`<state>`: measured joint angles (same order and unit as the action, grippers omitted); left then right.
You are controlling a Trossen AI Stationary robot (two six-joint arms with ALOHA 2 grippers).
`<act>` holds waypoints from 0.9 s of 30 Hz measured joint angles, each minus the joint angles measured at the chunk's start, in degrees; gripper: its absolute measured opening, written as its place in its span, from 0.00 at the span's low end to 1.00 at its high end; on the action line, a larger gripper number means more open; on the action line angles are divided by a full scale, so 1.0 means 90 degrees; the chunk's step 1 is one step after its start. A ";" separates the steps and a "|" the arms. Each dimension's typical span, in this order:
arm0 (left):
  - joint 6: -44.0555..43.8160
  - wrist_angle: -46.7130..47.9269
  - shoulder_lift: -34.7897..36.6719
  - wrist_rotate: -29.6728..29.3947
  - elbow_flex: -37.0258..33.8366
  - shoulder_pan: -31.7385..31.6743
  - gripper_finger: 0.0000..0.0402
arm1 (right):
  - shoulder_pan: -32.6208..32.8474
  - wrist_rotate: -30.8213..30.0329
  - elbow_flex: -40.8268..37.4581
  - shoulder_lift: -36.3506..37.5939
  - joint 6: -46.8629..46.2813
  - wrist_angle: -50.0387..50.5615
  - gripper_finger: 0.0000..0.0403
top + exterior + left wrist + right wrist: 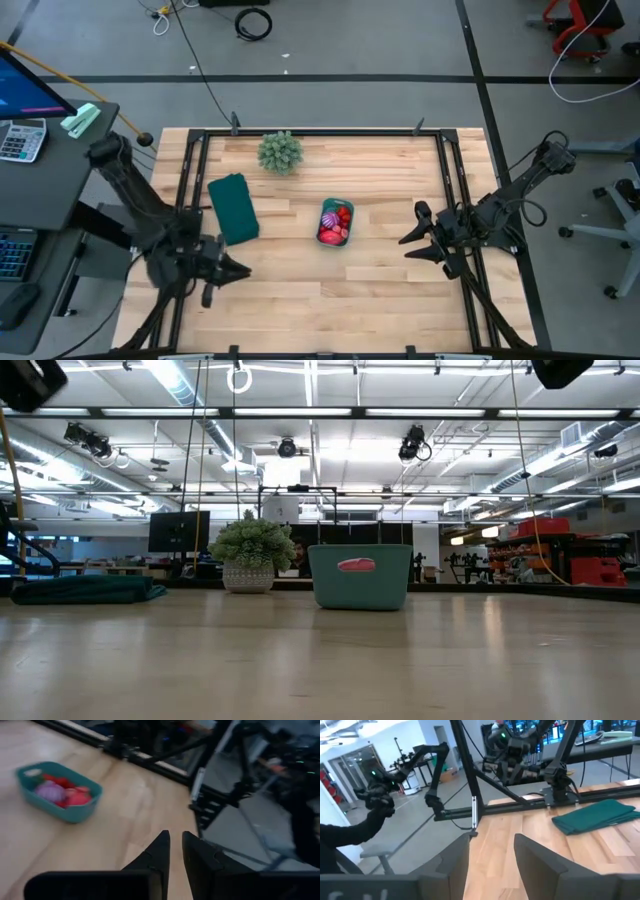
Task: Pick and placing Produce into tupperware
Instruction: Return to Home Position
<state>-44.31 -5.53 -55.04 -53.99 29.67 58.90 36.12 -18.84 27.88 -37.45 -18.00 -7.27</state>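
produce (335, 225) piled inside tupperware (336, 201): red and pink bits plus purple spiky ball (50, 791). tub sits mid-table, between both arms. green cloth (233, 208) near on its left, plant ball (280, 152) toward far edge. i see left gripper (176, 845) fingers nearly together, empty; right gripper (406, 248) fingers part open, empty.

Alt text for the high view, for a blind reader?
A teal tub holding red and pink toy produce sits mid-way across a wooden table. The left gripper and right gripper hang near its side edges, clear of the tub. A green cloth and spiky plant lie on the left arm's side.
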 joint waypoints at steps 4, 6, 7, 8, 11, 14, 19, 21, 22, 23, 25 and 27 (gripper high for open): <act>0.1150 -0.2450 0.0002 0.0947 -0.1169 -0.0572 0.16 | 0.0000 -0.0026 0.0039 0.0007 -0.0121 0.0008 0.41; 0.1695 -0.3384 0.0080 0.1527 -0.1563 -0.1005 0.16 | 0.0000 -0.0103 0.0121 0.0007 0.0044 -0.0012 0.41; 0.1885 -0.3653 0.0165 0.1849 -0.1714 -0.1243 0.16 | 0.0000 -0.0185 0.0152 0.0010 0.0136 -0.0035 0.41; 0.2039 -0.3813 0.0283 0.2205 -0.1843 -0.1496 0.16 | 0.0000 -0.0239 0.0167 0.0010 0.0202 -0.0032 0.41; 0.2454 -0.3862 0.0773 0.3019 -0.2008 -0.2187 0.15 | 0.0000 -0.0316 0.0168 0.0005 0.0292 0.0060 0.41; 0.2811 -0.3675 0.1360 0.3325 -0.2095 -0.2662 0.14 | 0.0000 -0.0317 0.0168 0.0009 0.0218 0.0424 0.41; 0.2967 -0.2630 0.2390 0.3363 -0.2098 -0.2965 0.13 | 0.0002 -0.0569 0.0168 0.0007 0.0065 0.1067 0.41; 0.2895 -0.2302 0.2751 0.3367 -0.2098 -0.3039 0.14 | 0.0002 -0.0794 0.0168 0.0005 -0.0079 0.1179 0.41; 0.2855 -0.2171 0.2922 0.3367 -0.2098 -0.3077 0.14 | 0.0002 -0.0890 0.0169 0.0007 -0.0117 0.1181 0.41; 0.2849 -0.2044 0.3071 0.3367 -0.2098 -0.3110 0.15 | 0.0000 -0.0954 0.0168 0.0007 -0.0139 0.1185 0.41; 0.2844 -0.1775 0.3369 0.3367 -0.2098 -0.3180 0.15 | 0.0000 -0.1044 0.0168 0.0000 -0.0141 0.1238 0.41; 0.2827 -0.1549 0.3601 0.3367 -0.2098 -0.3236 0.16 | 0.0000 -0.1067 0.0168 0.0000 -0.0143 0.1252 0.41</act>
<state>-18.87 -19.47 -22.63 -23.68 10.79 29.77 36.12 -28.44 29.39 -37.45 -19.29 3.99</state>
